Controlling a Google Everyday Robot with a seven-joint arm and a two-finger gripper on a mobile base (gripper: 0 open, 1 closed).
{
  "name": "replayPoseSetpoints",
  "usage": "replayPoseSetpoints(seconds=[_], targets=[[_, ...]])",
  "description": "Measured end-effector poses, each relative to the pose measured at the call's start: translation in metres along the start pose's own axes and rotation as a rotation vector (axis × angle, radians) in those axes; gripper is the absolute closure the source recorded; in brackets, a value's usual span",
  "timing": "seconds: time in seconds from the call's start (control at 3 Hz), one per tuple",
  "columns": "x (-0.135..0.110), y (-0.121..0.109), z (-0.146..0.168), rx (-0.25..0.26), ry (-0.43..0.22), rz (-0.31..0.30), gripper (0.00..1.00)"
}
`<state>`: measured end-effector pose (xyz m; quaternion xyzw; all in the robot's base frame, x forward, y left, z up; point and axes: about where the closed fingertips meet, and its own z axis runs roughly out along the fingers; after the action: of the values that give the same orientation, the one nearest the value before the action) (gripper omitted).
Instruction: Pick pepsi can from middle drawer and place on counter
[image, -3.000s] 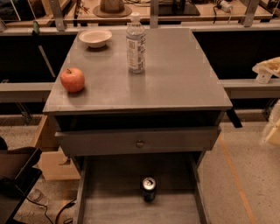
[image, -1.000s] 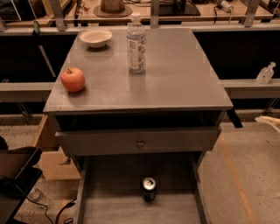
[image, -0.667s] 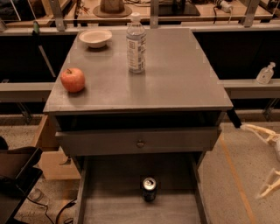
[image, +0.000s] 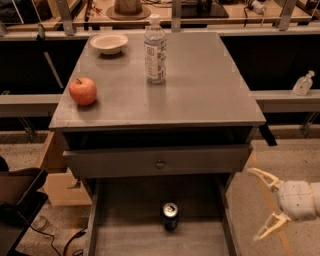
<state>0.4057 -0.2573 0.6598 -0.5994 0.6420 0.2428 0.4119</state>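
Observation:
The pepsi can, dark blue with a silver top, stands upright in the open middle drawer, near the middle of its grey floor. The counter is the flat grey top of the cabinet above it. My gripper is at the lower right, outside the drawer's right wall and well to the right of the can. Its two pale fingers are spread wide apart and hold nothing.
On the counter stand a red apple at the left, a white bowl at the back left and a clear water bottle. A closed drawer front with a knob hangs above the open drawer. A cardboard box sits left of the cabinet.
My gripper has come into view at the lower right and moved left toward the drawer, fingers open. The can and the counter objects have not moved.

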Motion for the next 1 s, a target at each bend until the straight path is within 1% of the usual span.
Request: replayPoseSetpoints(seconds=[0.33, 0.67, 1.0], targets=[[0.038, 0.020, 0.064, 0.016, -0.103, 0.060, 0.00], [0.039, 0.018, 0.074, 0.009, -0.093, 0.069, 0.00], [0.041, 0.006, 0.131, -0.037, -0.104, 0.083, 0.00]])
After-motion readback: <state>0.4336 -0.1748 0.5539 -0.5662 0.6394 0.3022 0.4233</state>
